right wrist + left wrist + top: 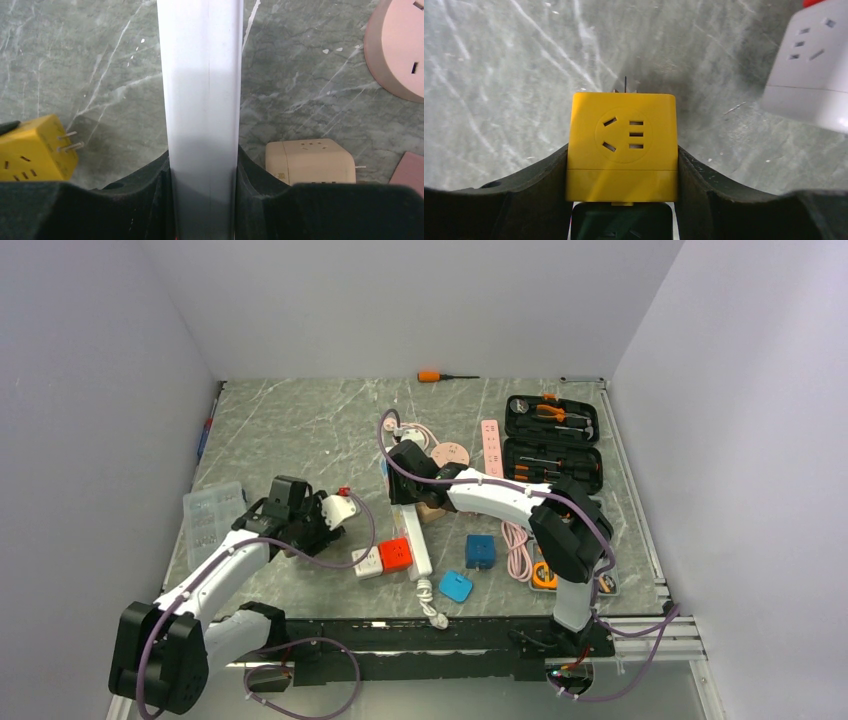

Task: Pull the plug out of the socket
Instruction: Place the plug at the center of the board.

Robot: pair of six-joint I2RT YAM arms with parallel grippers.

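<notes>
- L fingers [544, 175] were clenched on the yellow plug [621, 145], one pad on each side face; its socket face looked back at the L wrist cam.
- Plug's metal pins stuck out the far side, bare and not in any socket.
- In the R wrist view the yellow plug [32, 150] sat left of the white power strip [202, 100], clearly apart from it, with the pins aimed toward the strip and a gap of bare surface [120, 85] between them.
- Couldn't tell whether the plug was lifted or resting on the surface.
- R fingers [145, 195] were clamped across the white power strip, pinching its two long edges; the strip ran straight away from the R wrist cam.
- In the top view the strip [417, 545] lay roughly lengthwise near the middle, with the R arm gripping it partway along.
- A white cube adapter [809, 65] lay near the plug, up and to the right in the L wrist view, not touching it.
- In the top view a red cube [395, 554] sat just beside the strip's left edge.
- A beige adapter [310, 162] sat just right of the R fingers and near the strip; contact w/ it couldn't be told.
- A pink round socket [397, 50] lay further right, well apart from the strip.
- A black tool case [553, 445] lay open at the far right, an orange screwdriver [440, 376] by the back wall and a blue cube [480, 551] right of the strip.
</notes>
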